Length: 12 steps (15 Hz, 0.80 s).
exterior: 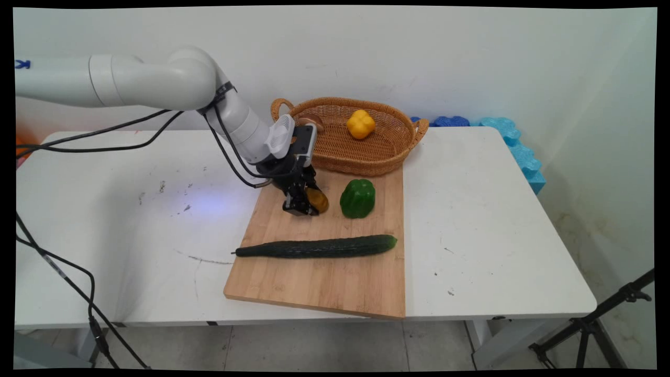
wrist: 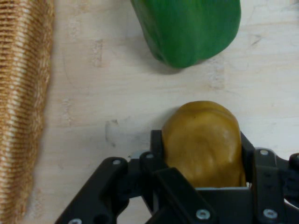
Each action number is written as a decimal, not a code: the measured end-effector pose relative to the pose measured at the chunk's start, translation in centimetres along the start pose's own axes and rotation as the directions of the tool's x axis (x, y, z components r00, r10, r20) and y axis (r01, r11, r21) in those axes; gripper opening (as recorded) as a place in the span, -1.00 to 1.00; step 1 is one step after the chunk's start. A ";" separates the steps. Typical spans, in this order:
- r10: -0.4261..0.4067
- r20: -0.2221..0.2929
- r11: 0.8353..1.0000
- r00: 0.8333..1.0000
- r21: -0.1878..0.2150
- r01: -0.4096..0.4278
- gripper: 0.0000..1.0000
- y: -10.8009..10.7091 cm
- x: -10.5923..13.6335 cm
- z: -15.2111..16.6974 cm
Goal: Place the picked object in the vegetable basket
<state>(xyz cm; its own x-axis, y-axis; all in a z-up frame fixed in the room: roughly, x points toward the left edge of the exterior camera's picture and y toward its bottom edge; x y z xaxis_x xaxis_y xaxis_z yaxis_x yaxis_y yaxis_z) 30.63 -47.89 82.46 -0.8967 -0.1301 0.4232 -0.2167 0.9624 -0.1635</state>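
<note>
Here a brown potato (wrist: 203,142) sits clamped between the two fingers of the gripper (exterior: 306,205), which are closed against its flanks, low over the far left part of the wooden cutting board (exterior: 319,277). It looks firm, fairly heavy for its size and smooth-skinned, so a hold across its middle seems safest against slipping. Just beside it lies a green bell pepper (exterior: 358,198). Nearer the camera a long cucumber (exterior: 316,247) stretches across the board. Behind, a wicker basket (exterior: 384,157) holds a yellow bell pepper (exterior: 360,124).

tool (exterior: 309,205) clasping brown potato (exterior: 317,200), beside green pepper (exterior: 357,198), on cutting board (exterior: 324,283)
</note>
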 end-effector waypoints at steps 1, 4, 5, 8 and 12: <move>-0.004 0.001 1.000 1.000 -0.003 0.004 -1.00 0.0 0.2 0.0; -0.016 -0.001 1.000 1.000 -0.005 0.016 -1.00 0.0 0.7 -0.2; -0.023 -0.004 1.000 1.000 -0.002 0.023 -1.00 -0.1 1.0 -0.4; -0.068 -0.023 0.997 0.997 0.019 0.069 -1.00 -0.6 2.2 -1.5; -0.148 -0.060 0.987 0.987 0.054 0.151 -1.00 -1.6 4.0 -3.1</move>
<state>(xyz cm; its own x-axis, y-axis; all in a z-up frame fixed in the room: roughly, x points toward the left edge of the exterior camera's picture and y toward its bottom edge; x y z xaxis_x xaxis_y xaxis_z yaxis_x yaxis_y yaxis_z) 28.57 -49.17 87.19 -0.8299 -0.2562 0.4957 -0.3702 0.9175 -0.1456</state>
